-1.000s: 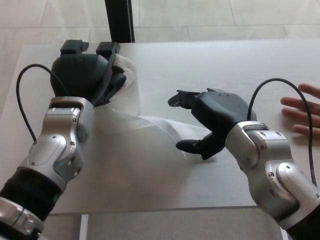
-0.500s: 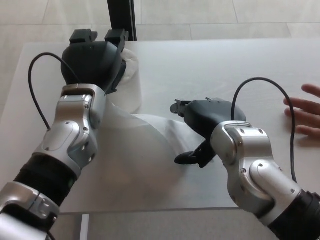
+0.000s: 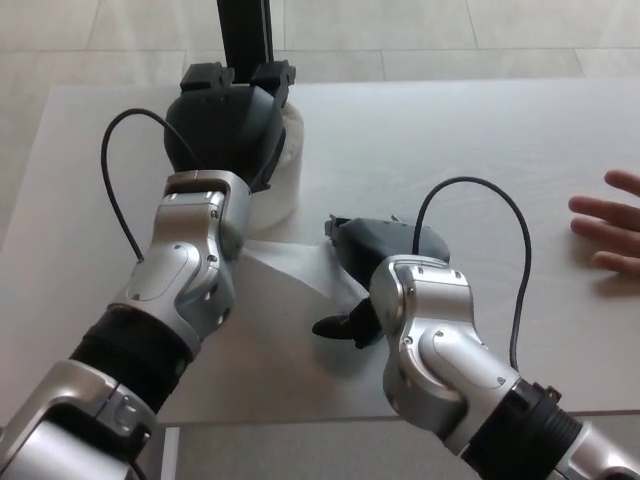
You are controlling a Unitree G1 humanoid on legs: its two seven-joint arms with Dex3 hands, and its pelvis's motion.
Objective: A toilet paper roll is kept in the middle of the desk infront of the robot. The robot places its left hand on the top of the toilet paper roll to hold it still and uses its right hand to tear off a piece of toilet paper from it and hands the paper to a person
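The white toilet paper roll (image 3: 288, 172) stands upright at the left back of the grey desk (image 3: 470, 130). My left hand (image 3: 228, 125) sits on top of it, its fingers (image 3: 272, 78) curled over the far rim. A strip of paper (image 3: 295, 268) runs from the foot of the roll toward me and to the right. My right hand (image 3: 368, 250) lies palm down over the end of that strip. My own wrist covers much of the hand, so its grip on the paper is hidden.
A person's open hand (image 3: 608, 235) rests on the desk at the right edge. A black post (image 3: 245, 30) stands behind the desk. Black cables (image 3: 505, 215) loop off both wrists. The desk's front edge (image 3: 300, 418) is close to my forearms.
Both my arms have moved. My left hand stays on the roll and my right hand on the strip's end; the right forearm now covers more of that hand.
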